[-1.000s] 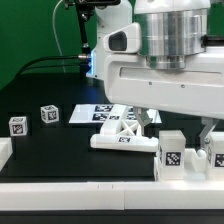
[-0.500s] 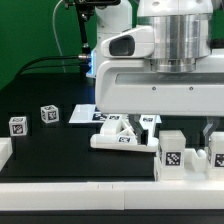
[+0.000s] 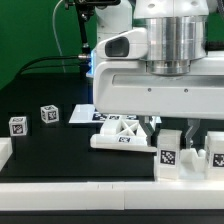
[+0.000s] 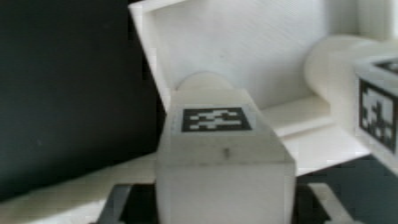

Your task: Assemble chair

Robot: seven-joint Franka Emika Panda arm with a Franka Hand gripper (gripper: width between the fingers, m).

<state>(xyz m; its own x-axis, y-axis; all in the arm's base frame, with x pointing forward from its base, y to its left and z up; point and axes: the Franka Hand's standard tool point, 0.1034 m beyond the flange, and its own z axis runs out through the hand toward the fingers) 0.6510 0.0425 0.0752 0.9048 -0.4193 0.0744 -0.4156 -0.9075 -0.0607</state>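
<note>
A white chair leg (image 3: 171, 152) with a square tag stands upright at the front of the table in the exterior view. My gripper (image 3: 171, 135) has come down over it, with one finger on each side. In the wrist view the tagged leg (image 4: 217, 130) runs up between my gripper (image 4: 217, 205), and the fingers' dark pads meet it on both sides, so the jaws are closing on it. An X-braced flat panel (image 3: 120, 131) lies just behind the leg, toward the exterior view's left. Another tagged chair part (image 3: 217, 150) stands to the leg's right and also shows in the wrist view (image 4: 377, 100).
Two small tagged blocks (image 3: 17, 125) (image 3: 48, 114) sit at the exterior view's left. The marker board (image 3: 88, 114) lies behind the panel. A plain white edge block (image 3: 5, 152) sits at the front left. The arm's base and cables stand at the back.
My gripper has come down, and its fingers now flank the upright leg. The leg has shifted slightly to the left; the panel and the small blocks have not moved.
</note>
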